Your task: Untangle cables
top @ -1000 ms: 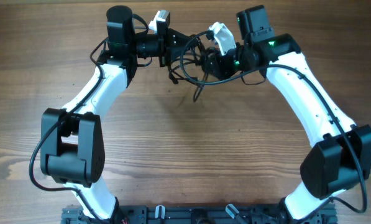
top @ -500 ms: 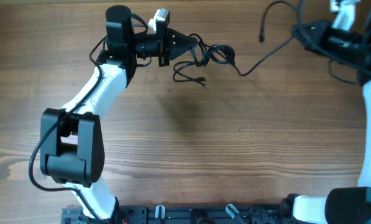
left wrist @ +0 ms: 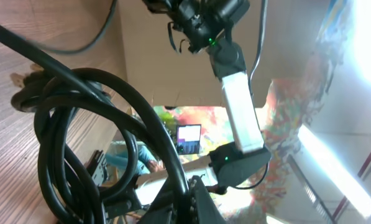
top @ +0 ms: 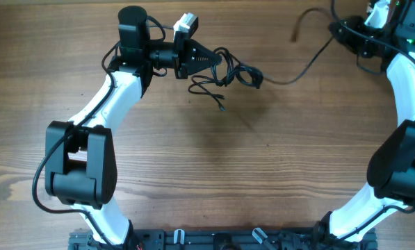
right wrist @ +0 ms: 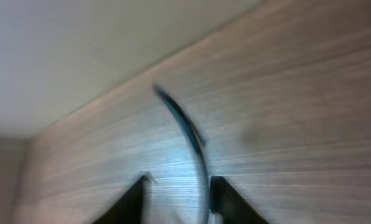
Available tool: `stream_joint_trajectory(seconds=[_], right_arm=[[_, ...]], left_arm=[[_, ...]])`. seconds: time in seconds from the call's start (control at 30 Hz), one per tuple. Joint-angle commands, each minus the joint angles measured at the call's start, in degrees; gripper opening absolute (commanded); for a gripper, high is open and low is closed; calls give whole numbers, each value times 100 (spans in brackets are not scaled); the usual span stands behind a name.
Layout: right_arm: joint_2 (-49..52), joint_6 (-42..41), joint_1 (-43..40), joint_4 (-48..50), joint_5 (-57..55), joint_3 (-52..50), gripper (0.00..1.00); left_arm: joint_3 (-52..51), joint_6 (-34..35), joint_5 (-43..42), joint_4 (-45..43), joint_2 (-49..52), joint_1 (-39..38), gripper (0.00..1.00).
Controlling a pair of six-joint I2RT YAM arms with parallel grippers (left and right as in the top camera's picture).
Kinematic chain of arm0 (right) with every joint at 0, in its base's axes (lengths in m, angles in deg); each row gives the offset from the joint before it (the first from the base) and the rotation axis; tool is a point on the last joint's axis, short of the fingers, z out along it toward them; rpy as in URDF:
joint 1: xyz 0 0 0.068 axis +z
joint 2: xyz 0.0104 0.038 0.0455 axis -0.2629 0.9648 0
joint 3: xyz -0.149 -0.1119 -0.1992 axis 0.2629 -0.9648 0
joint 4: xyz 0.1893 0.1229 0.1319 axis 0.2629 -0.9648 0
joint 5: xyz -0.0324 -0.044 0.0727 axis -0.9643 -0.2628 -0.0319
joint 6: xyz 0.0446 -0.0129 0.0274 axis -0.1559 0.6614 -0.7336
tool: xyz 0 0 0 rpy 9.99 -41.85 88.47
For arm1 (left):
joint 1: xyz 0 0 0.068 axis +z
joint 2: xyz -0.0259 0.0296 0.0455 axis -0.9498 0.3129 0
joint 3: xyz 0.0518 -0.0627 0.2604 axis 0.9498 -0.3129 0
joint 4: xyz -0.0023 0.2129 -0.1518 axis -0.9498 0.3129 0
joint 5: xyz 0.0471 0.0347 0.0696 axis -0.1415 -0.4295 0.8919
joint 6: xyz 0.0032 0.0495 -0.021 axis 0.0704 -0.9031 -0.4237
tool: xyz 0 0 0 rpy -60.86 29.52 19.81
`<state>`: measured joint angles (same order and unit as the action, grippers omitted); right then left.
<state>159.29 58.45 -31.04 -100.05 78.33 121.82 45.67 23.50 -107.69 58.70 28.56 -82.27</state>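
A: Roughly how far along?

B: Partway, at a guess. Note one strand [top: 297, 78] stretched rightward out of the cables [top: 229, 71]. Count the rest as a knotted clump with loose loops, not yet separated. Expect most of the untangling to be left.

A: And relative to each gripper?

B: Record left gripper [top: 207, 59] clamped on the clump, at the far side of the worktop [top: 263, 173]. Record right gripper [right wrist: 179, 198] well apart from the clump, jaws apart around the strand. Cannot tell contact through the blur.
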Motion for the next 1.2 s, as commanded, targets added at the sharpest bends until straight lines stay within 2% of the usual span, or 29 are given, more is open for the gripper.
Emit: stream_joint_trajectory(seconds=[0.0, 0.1, 0.2, 0.33, 0.43, 0.5, 0.6, 0.67, 0.8, 0.87, 0.97, 1.03, 1.1, 1.17], right_arm=[[-238, -28, 2, -48, 529, 223, 89], [-800, -7, 9, -553, 846, 256, 100], [-1445, 461, 101, -1360, 1239, 254, 99], [-1628, 1427, 977, -2708, 1401, 254, 97], [-1615, 1423, 1759, -3056, 804, 254, 94], [-1606, 1145, 2280, -3161, -151, 249, 94], [-1532, 1126, 2559, -3189, -621, 227, 83], [-1375, 844, 2570, -3167, -568, 225, 68], [-1106, 872, 2603, -3082, -205, 225, 55], [-1034, 828, 2651, -3018, -205, 225, 54], [-828, -17, 2719, -2994, -109, 225, 54], [-610, -46, 2826, -2900, 485, 225, 54], [-326, -448, 2973, -2710, 702, 225, 51], [-173, -614, 3025, -2557, 997, 225, 46]], left_arm=[[59, -426, -293, -35, 0, -63, 4], [59, -428, -223, -33, 0, -63, 4], [59, -426, -184, -33, 0, -63, 4], [59, -223, 334, 13, 0, -63, 4], [59, 415, 739, 11, 0, -61, 4], [59, 922, 896, 9, 0, -57, 4], [59, 1141, 979, 7, 0, -57, 4], [59, 1139, 979, 7, 0, -57, 4], [59, 1139, 979, 7, 0, -57, 4], [59, 1139, 979, 7, 0, -57, 4], [59, 1075, 979, 4, 0, -57, 4], [59, 636, 979, 4, 0, -59, 4], [59, 125, 977, 7, 0, -59, 4], [59, -79, 977, 7, 0, -59, 4]])
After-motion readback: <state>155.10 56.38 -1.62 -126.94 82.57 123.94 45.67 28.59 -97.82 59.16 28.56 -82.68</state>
